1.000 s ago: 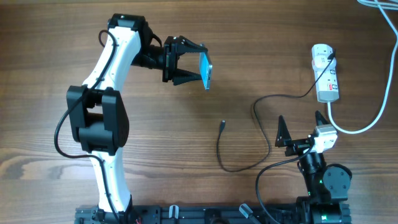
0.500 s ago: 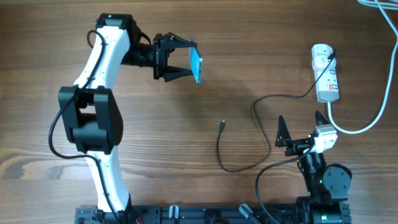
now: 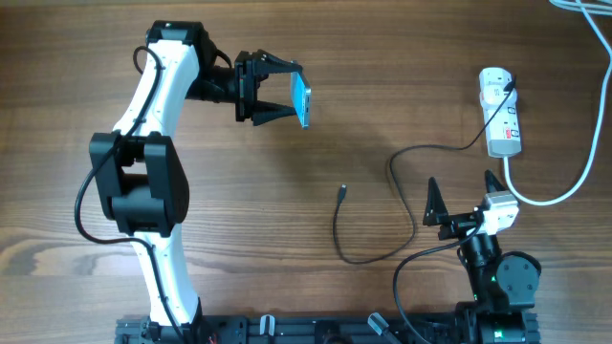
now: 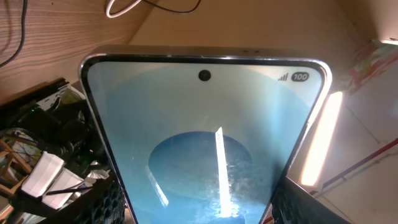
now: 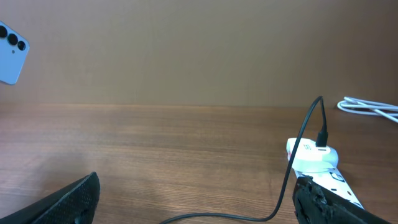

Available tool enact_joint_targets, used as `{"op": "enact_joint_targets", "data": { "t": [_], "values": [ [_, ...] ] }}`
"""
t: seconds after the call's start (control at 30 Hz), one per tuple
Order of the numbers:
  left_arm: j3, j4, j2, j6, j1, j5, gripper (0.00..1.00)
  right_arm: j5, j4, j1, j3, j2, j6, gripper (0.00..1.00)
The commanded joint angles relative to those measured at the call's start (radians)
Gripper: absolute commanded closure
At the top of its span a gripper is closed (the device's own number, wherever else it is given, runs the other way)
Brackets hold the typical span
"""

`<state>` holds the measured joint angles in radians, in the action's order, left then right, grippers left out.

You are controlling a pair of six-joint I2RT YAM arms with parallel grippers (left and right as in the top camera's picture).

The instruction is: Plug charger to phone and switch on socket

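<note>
My left gripper is shut on the phone and holds it on edge above the table at the upper middle. In the left wrist view the phone's lit blue screen fills the frame between my fingers. Its pale back shows in the right wrist view. The charger cable loops across the table, with its connector tip lying free and its plug in the socket at the right. My right gripper is open and empty, near the cable loop and below the socket.
A thick white lead runs from the socket around the right edge and off the top right corner. Bare wooden table lies between the phone and the connector tip. The arm bases stand at the front edge.
From one second ago my left gripper moved the phone a little up and to the left. In the last half second nothing has moved. The right arm stayed still.
</note>
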<state>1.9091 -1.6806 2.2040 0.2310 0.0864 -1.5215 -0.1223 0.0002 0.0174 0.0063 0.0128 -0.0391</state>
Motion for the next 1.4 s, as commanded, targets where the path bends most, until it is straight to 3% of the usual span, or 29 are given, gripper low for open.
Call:
{"op": "enact_joint_targets", "data": {
  "t": [0.0,0.03,0.13,0.23,0.33,0.43,0.53,0.6,0.7,0.73,0.8,0.9,1.03,1.1,1.23,1.37],
  "values": [
    [0.023,-0.005,-0.041,0.013,-0.004,-0.056,0.37,0.013,0.03,0.002,-0.001,-0.008,0.01,0.0],
    [0.023,-0.005,-0.041,0.013,-0.003,-0.056,0.37,-0.019,0.052,0.002,-0.001,-0.008,-0.035,0.0],
    [0.023,-0.005,-0.041,0.013,-0.003,-0.056,0.37,-0.277,0.026,0.002,-0.001,-0.008,-0.373,0.0],
    [0.023,-0.005,-0.041,0.013,-0.003,-0.056,0.37,-0.379,0.047,0.002,-0.001,-0.005,-0.75,0.0],
    [0.023,-0.005,-0.041,0.013,0.0,-0.056,0.37,-0.554,0.241,0.002,0.006,-0.005,-0.738,0.0],
    [0.023,-0.005,-0.041,0.013,0.002,-0.056,0.37,-0.563,0.219,0.002,0.097,0.005,-0.684,0.0],
    [0.023,-0.005,-0.041,0.013,0.002,-0.056,0.37,-0.553,-0.031,0.002,0.303,0.096,-0.506,0.0],
    [0.023,-0.005,-0.041,0.013,0.002,-0.056,0.37,-0.519,-0.32,0.002,0.52,0.257,-0.33,0.0],
    [0.023,-0.004,-0.041,0.013,0.002,-0.056,0.37,-0.629,-0.48,0.002,0.72,0.448,-0.18,0.0],
    [0.023,-0.003,-0.041,0.012,0.002,-0.056,0.37,-0.672,-0.478,0.002,0.76,0.495,-0.205,0.0],
    [0.023,-0.003,-0.041,0.012,0.002,-0.056,0.36,-0.826,-0.44,0.002,0.819,0.584,-0.408,0.0],
    [0.023,-0.003,-0.041,0.013,0.002,-0.055,0.36,-1.033,-0.218,0.006,0.844,0.671,-0.504,0.0],
    [0.023,-0.003,-0.041,0.012,0.002,-0.055,0.36,-0.903,-0.257,0.056,0.929,0.731,-0.543,0.01],
    [0.023,-0.003,-0.041,0.012,0.002,-0.055,0.36,-0.775,-0.367,0.107,0.999,0.766,-0.52,0.0],
    [0.023,-0.003,-0.041,0.012,0.008,-0.055,0.36,-0.315,-0.804,0.339,1.279,0.951,-0.299,0.01],
    [0.023,0.013,-0.041,0.013,0.021,-0.055,0.36,0.112,-0.995,0.612,1.509,1.145,-0.343,0.0]
  ]
}}
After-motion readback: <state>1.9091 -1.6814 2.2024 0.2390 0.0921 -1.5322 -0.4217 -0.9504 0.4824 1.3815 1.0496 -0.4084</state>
